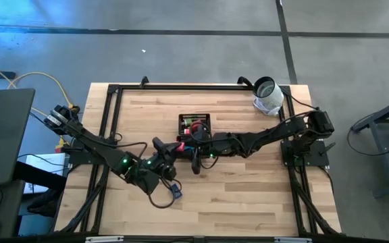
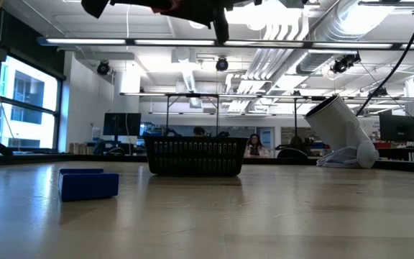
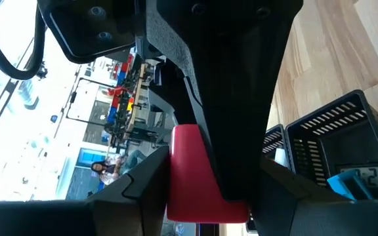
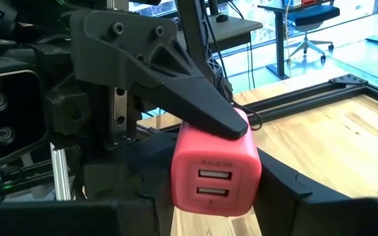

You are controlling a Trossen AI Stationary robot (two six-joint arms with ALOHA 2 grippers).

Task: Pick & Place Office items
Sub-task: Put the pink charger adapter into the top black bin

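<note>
Both arms reach in over the table's middle and meet just in front of the tray (image 1: 194, 125), raised well above the wood. The right gripper clamps a red block (image 4: 216, 172) (two USB-style slots on its face, no readable lettering). The left gripper faces it, and I cannot tell its finger state. A blue block (image 2: 88, 184) lies on the table.
</note>
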